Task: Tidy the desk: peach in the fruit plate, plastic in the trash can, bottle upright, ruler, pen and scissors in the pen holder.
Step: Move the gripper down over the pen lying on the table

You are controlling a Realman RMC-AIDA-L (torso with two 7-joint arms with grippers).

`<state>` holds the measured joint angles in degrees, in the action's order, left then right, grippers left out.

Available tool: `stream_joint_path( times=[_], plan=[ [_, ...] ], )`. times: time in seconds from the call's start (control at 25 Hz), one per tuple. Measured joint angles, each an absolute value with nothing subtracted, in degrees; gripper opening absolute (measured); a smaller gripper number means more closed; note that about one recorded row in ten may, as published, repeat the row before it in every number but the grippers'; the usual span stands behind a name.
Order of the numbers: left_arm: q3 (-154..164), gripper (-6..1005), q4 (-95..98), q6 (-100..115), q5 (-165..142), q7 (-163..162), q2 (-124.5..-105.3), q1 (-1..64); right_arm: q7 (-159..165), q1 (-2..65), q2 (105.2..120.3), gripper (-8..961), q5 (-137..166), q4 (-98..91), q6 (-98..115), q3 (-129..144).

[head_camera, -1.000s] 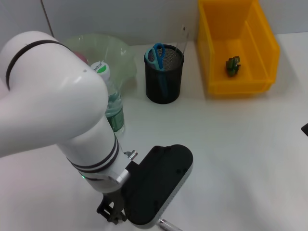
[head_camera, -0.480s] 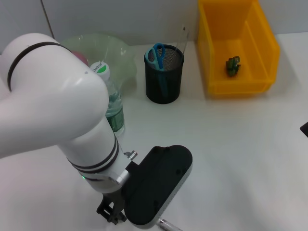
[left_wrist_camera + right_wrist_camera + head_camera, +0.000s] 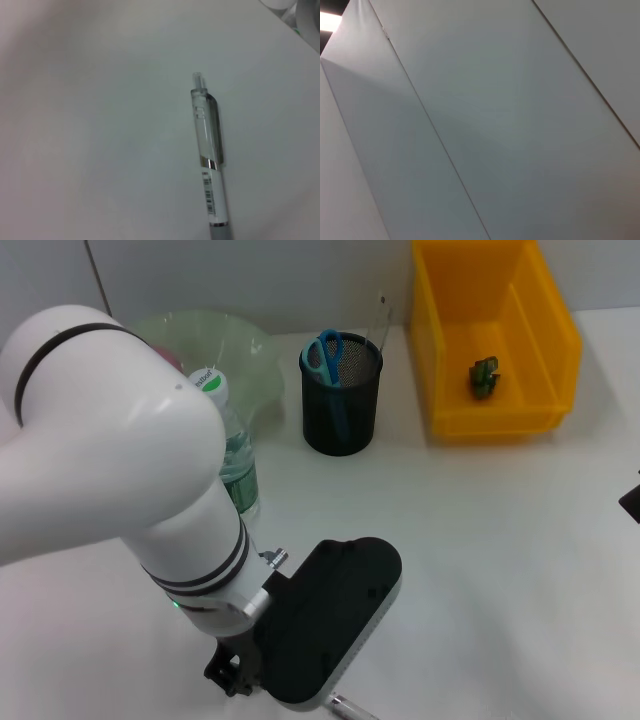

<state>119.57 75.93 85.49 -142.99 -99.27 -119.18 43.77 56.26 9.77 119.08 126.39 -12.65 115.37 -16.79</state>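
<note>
Pen (image 3: 210, 160): a clear-barrelled click pen with a white, barcoded lower section, lying flat on the bare white worktop (image 3: 90, 130) and touching nothing else. In the head view only its tip end (image 3: 345, 705) shows, at the near edge just beside the left arm's black wrist housing (image 3: 325, 625). Its long axis runs mostly left to right, slanting toward the robot at the right; in the left wrist view the click button sits at one end of the visible length and the grip end is cut off by the frame.

Left gripper (image 3: 232, 675): low over the worktop, directly above the pen. Whether the fingers are spread or closed cannot be told; nothing appears to be held.

Step in hand, judged: picking up the pen. A sound grasp would set the fingers across the barrel, not along it, near mid-length, and descend until they straddle it before closing.

Pen holder (image 3: 341, 395): black mesh, well apart, already containing scissors (image 3: 326, 358). Bottle (image 3: 228, 445) stands upright beside the green fruit plate (image 3: 250, 345). Yellow trash can (image 3: 495, 335) holds 1 green scrap (image 3: 485, 377).

Right gripper: parked, only a black bit of it visible at the right edge of the head view.
</note>
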Motion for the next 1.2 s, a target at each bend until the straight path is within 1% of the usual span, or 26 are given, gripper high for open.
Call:
stream_joint_path(
  times=[0.12, 0.48, 1.2],
  plan=[
    [119.86, 379, 75.79, 84.93, -142.99, -99.14, -119.18, 43.85, 56.25, 9.97, 119.08, 815, 126.39, -12.63, 115.14, -16.79],
    [119.89, 385, 74.89, 84.80, -143.00, -99.08, -119.18, 44.18, 56.25, 10.60, 119.08, 815, 126.39, -12.57, 114.75, -16.71],
    [119.57, 366, 74.05, 84.80, -143.03, -99.21, -119.18, 44.20, 56.31, 11.38, 119.09, 815, 126.47, -12.52, 114.59, -16.70]
  ],
)
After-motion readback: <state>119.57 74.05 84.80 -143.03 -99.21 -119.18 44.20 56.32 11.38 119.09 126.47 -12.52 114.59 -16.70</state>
